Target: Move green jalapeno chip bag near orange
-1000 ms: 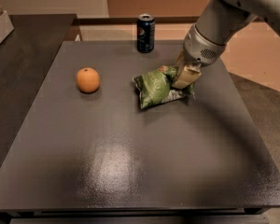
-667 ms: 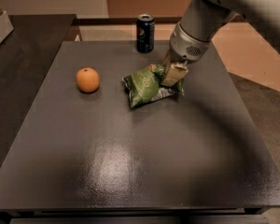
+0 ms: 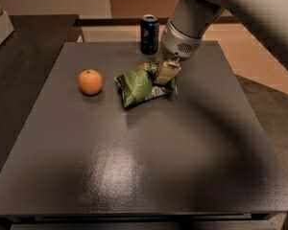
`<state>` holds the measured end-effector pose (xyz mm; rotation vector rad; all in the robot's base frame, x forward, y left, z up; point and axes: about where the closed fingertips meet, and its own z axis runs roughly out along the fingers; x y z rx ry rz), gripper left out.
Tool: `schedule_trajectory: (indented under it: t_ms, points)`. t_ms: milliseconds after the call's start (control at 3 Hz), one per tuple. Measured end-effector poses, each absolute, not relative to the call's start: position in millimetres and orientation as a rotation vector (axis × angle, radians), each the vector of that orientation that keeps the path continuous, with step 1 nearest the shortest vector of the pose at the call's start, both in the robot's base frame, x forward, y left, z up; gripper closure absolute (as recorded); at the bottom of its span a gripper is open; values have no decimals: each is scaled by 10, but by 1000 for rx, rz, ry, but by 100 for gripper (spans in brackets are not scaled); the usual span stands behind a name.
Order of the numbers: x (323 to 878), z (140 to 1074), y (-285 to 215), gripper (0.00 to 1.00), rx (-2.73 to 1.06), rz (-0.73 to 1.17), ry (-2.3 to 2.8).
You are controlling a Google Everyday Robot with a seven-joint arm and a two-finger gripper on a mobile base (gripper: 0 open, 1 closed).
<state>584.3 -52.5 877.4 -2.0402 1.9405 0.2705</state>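
Green jalapeno chip bag (image 3: 140,84) in the firm grip of the fingers (image 3: 166,72) at its right end, near the orange (image 3: 90,82)

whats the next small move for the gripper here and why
Probably a short slide toward the orange, then release. The gripper looks clamped on the green jalapeno chip bag at the end farthest from the orange, and a strip of bare table separates the two.

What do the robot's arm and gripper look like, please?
The arm is smooth, rounded, light grey, ending in a cylindrical wrist with a perforated patch. The gripper, at the green jalapeno chip bag, has stubby tan fingers. No cables visible.
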Motion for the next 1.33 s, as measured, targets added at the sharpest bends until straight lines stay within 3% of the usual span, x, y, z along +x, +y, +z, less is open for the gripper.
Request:
schedule_trajectory:
  t_ms: [333,1333]
  points:
    - [5899,8781,-401,82,-2053,280,1914]
    - [5961,8733,-301,12,-2061,282,1888]
